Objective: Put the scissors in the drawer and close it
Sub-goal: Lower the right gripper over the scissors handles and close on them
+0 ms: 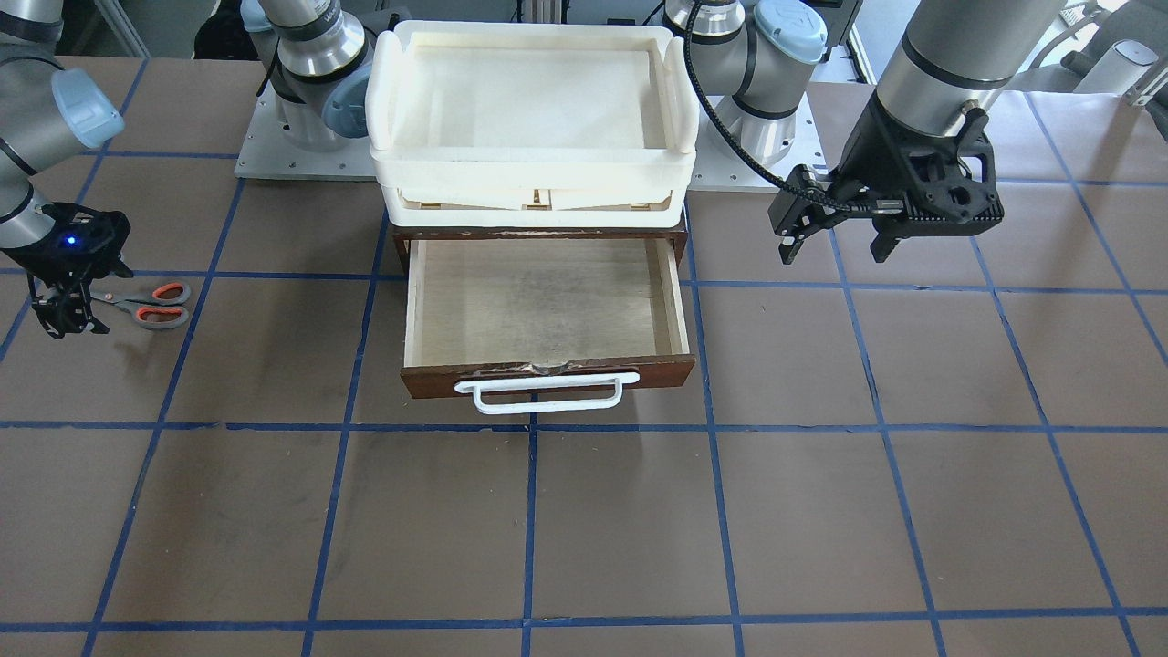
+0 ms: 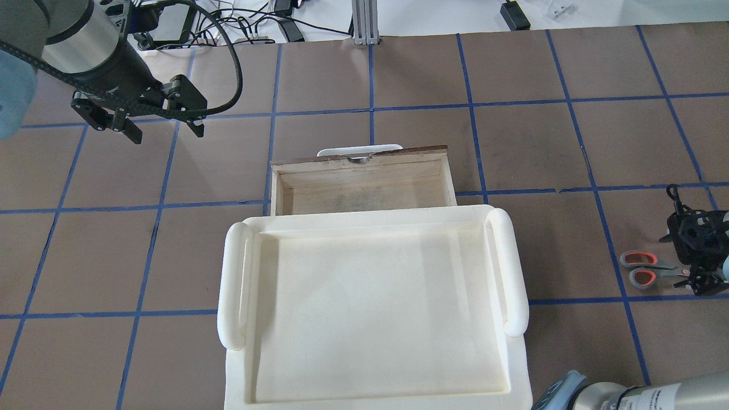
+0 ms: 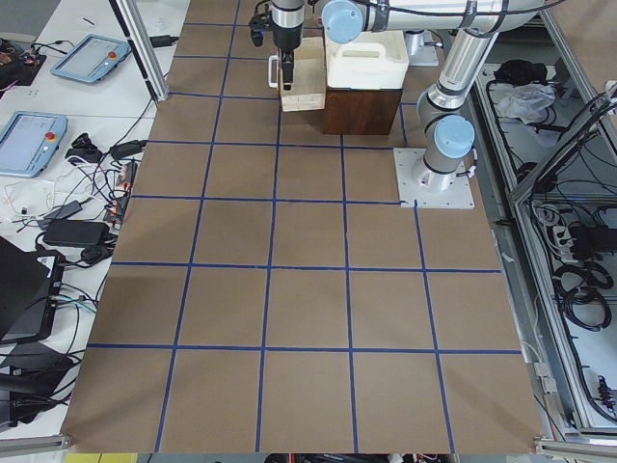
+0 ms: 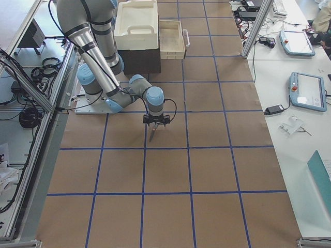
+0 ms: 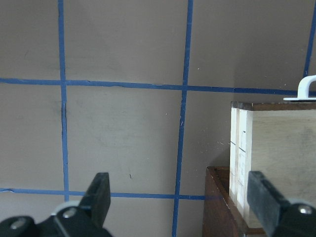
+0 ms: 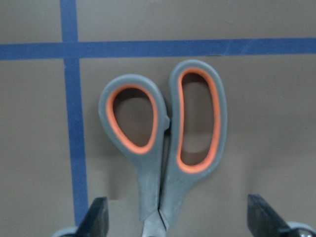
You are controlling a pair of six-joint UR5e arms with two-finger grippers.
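Lying closed and flat on the surface [image 1: 821, 511], the scissors [image 6: 163, 148] sit well apart from the drawer [image 1: 547, 376], on the robot's right, with their orange-lined loops side by side. The right claw [image 6: 178, 218] is low over them, its fingers spread wide with the blades between and neither finger touching. The drawer is pulled out, its pale inside showing and a chipped top edge above the white handle [image 1: 547, 394]. A cream tray [image 1: 534, 169] sits on the cabinet [image 3: 362, 111] behind it. The left claw [image 1: 835, 248] hangs above the surface off the drawer's other side, fingers spread, holding nothing. Print on the right arm [image 2: 643, 394] is too small to read.
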